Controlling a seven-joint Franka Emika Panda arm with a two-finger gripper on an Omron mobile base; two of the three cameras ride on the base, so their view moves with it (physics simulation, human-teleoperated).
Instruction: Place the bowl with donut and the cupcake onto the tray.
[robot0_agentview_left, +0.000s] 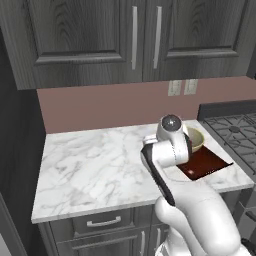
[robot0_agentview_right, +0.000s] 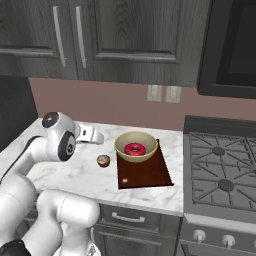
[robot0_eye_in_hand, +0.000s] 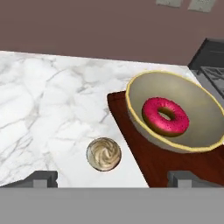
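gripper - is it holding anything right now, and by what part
Nothing is held. The gripper is open, its fingertips wide apart above the counter, with the cupcake lying untouched ahead of them beside the tray.

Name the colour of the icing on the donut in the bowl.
Bright pink-red, on the donut; the hand view shows it best, inside the tan bowl.
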